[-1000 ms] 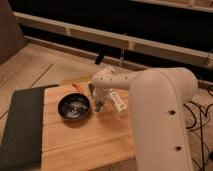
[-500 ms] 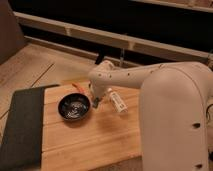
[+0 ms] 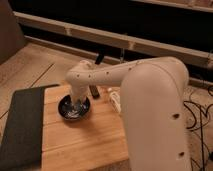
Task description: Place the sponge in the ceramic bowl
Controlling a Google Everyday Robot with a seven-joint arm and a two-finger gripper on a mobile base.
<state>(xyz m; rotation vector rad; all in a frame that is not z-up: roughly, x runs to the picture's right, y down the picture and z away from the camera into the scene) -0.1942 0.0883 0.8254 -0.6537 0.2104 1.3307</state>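
The gripper [image 3: 76, 104] points straight down into the ceramic bowl [image 3: 61, 108], its tip well above the rim, over the speckled inner surface. It is shut; whether it is pinching something thin cannot be told. The sponge cannot be made out; it may be hidden under the gripper in the bowl.

The bowl sits on the far left part of the wooden tabletop [image 3: 85, 142], just beside the right edge of a dark mat [image 3: 20, 127]. Bare wood stretches from the bowl to the table's near edge. To the right, a small dark bottle [image 3: 94, 91] stands near the bowl's far right rim, and a white tube [image 3: 114, 96] lies just to the right of it. The bulky white arm [image 3: 150, 100] partly covers the tube and fills the right side.
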